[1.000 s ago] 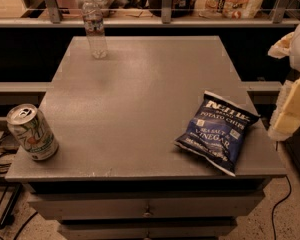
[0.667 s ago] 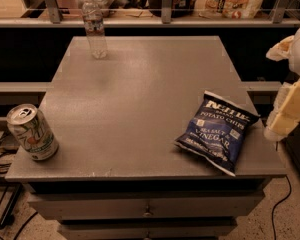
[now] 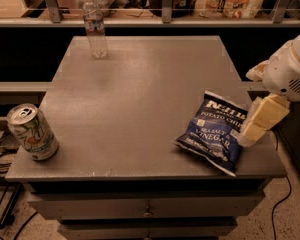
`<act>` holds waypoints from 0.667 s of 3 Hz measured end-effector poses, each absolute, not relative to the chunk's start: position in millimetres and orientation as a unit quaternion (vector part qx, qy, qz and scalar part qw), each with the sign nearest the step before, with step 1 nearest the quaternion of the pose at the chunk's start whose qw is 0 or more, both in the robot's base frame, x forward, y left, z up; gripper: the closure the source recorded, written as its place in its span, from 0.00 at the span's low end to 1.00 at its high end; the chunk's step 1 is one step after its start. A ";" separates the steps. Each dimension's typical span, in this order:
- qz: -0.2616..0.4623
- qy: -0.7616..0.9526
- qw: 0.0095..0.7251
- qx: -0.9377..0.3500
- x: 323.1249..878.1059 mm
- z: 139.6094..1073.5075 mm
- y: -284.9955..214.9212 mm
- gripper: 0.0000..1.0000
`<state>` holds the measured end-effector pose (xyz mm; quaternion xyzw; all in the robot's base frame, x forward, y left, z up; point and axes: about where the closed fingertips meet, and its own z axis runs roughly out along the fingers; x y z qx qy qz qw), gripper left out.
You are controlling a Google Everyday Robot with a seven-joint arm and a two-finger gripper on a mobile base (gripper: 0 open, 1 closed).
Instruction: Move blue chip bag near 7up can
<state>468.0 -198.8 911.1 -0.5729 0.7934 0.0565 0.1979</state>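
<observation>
At the tabletop's (image 3: pixel 140 94) right edge we hover our hand (image 3: pixel 260 121) beside the chip bag (image 3: pixel 215 134), gripper open and empty, the can (image 3: pixel 32 132) far left.

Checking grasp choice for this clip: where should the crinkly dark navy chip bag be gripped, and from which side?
Probably the right edge of the crinkly dark navy chip bag, from above on the right. It lies flat on the grey table, so an edge should pinch more easily than the middle, and the gripper hangs at that edge.
</observation>
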 end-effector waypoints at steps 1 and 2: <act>0.097 0.800 0.185 -0.563 475.9 869.0 -180.2 0.00; 0.119 0.801 0.175 -0.559 477.3 846.6 -169.1 0.00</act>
